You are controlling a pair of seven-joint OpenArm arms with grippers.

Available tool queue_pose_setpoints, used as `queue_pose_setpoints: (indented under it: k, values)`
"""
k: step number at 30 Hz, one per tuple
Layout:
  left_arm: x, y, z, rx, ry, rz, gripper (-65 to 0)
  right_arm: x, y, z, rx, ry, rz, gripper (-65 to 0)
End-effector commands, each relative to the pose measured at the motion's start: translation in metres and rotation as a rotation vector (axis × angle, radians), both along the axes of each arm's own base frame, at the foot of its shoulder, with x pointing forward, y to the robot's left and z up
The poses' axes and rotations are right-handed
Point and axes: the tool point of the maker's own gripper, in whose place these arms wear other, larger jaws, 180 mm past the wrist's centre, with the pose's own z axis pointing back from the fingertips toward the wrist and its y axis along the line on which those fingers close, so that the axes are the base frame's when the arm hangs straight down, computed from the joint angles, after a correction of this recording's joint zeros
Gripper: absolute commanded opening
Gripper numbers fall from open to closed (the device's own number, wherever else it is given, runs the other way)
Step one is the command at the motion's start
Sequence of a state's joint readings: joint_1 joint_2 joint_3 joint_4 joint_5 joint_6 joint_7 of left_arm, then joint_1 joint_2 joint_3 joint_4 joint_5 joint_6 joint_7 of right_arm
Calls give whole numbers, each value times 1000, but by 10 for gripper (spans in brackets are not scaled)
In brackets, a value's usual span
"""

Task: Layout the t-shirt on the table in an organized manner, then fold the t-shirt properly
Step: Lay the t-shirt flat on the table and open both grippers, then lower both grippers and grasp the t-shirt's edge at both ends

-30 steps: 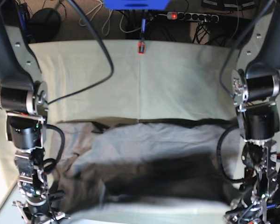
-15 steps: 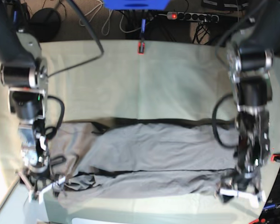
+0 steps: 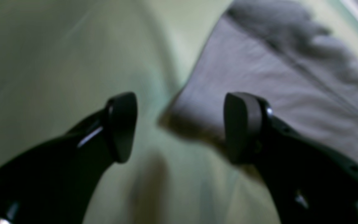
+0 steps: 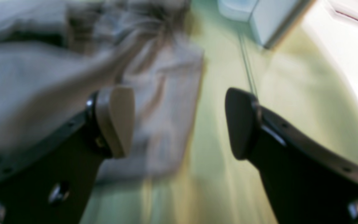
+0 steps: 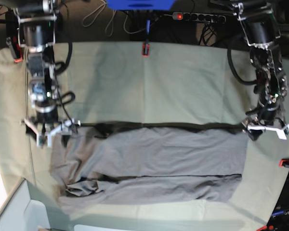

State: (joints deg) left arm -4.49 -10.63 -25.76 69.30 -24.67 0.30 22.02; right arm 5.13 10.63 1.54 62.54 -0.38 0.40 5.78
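Observation:
The dark grey t-shirt (image 5: 154,163) lies flat on the pale green table (image 5: 183,82), folded into a long band with a seam-like fold line along its near third and a bunched sleeve at the near left. My left gripper (image 5: 266,129) hovers open just above the shirt's far right corner; in the left wrist view that blurred corner (image 3: 259,71) lies below the open left gripper (image 3: 180,127). Over the shirt's far left edge my right gripper (image 5: 50,132) is open. The right wrist view shows a pale sleeve fold (image 4: 163,102) under the empty right gripper (image 4: 179,121).
A red clip (image 5: 145,49) marks the table's far edge and another (image 5: 286,162) its right edge. A white box (image 5: 19,211) stands at the near left corner, also in the right wrist view as the white box (image 4: 259,18). A power strip (image 5: 197,18) and cables lie beyond the table.
Both arms have swung from the near edge back to the shirt's far corners. Their jaws have opened and let go of the cloth, which now lies folded flat.

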Motion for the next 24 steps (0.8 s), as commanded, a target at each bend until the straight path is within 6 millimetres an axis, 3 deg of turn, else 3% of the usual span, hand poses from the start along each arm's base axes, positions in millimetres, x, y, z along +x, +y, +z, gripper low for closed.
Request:
queue_pose_setpoints:
  k: [1, 4, 8, 12, 18, 24]
  values:
    - [11, 3, 13, 14, -43, -5, -227, 5, -3, 19, -13, -67, 8, -191]
    - [6, 3, -7, -12, 8, 6, -227, -22, 10, 10, 6, -48, 17, -191]
    - [16, 0, -26, -66, 50, 26, -227, -54, 13, -2, 25, -15, 1, -191]
    - [25, -2, -35, -97, 72, 34, -227, -80, 13, -13, 26, 26, -7, -191]
    - [44, -7, -31, -121, 67, 33, -227, -95, 9, -24, 21, 62, -11, -191]
    - [58, -14, -36, -164, 87, 38, -227, -93, 1, -21, 15, 54, -30, -191]
